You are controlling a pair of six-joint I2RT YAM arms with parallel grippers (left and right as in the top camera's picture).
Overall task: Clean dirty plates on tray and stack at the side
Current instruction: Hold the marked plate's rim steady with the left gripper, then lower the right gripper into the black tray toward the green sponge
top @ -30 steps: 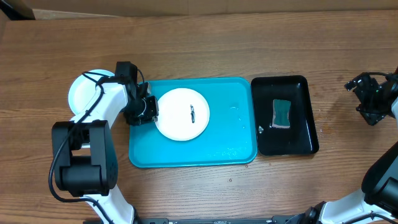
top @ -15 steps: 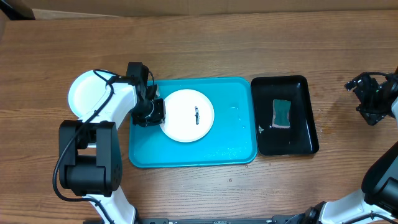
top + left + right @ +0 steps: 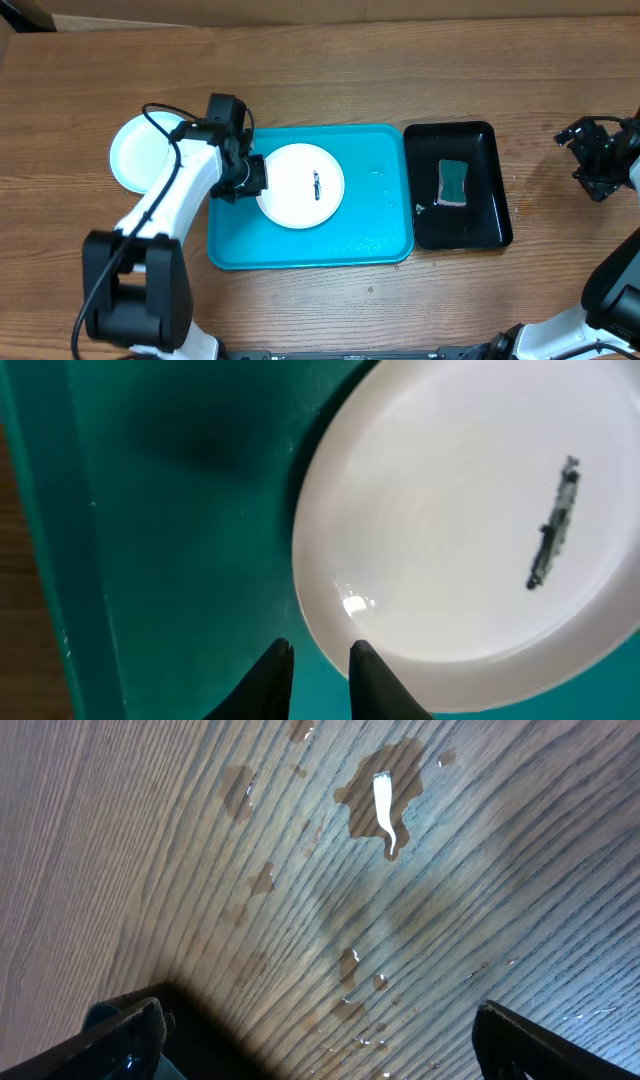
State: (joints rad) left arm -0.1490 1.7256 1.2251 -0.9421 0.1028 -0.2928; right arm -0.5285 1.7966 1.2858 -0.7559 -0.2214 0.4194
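Note:
A white plate (image 3: 300,186) with a small dark smear (image 3: 315,184) lies on the left part of the turquoise tray (image 3: 370,235). In the left wrist view the plate (image 3: 450,540) fills the upper right. My left gripper (image 3: 245,178) is at the plate's left rim. Its fingers (image 3: 320,652) stand a narrow gap apart with tray and the plate's edge between them, and the right finger overlaps the rim. A second pale plate (image 3: 135,155) lies on the table left of the tray. My right gripper (image 3: 595,160) is open and empty (image 3: 320,1015) over bare wood at the far right. No yellow-green plate shows.
A glossy black tray (image 3: 480,225) holding a green sponge (image 3: 453,182) stands right of the turquoise tray. Water drops (image 3: 385,785) lie on the wood under the right gripper. Drops also show on the turquoise tray's right part (image 3: 378,178).
My left gripper moved slightly right and rose over the tray with the white plate, which shifted right. In the last half second the plate stayed put and the left arm's elbow swung. The right arm has not moved.

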